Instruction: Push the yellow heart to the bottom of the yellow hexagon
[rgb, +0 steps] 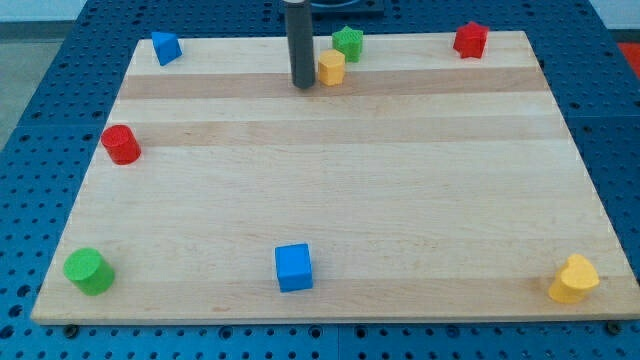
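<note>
Lab-type robot test bench, not a home or shop.
Pale wooden board (330, 190) lies flat on a blue perforated base plate (45, 75) with a regular grid of mounting holes, the kind used on lab benches and rigs. Small plastic blocks in plain colours are scattered on the board like test props: blue cube (293, 267), green cylinder (88, 271), red cylinder (121, 144), yellow hexagon (331, 68), yellow heart (574, 279). A dark straight rod comes down from the view's top, my tip (303, 86) just left of the yellow hexagon. Surroundings beyond the base plate barely show.
</note>
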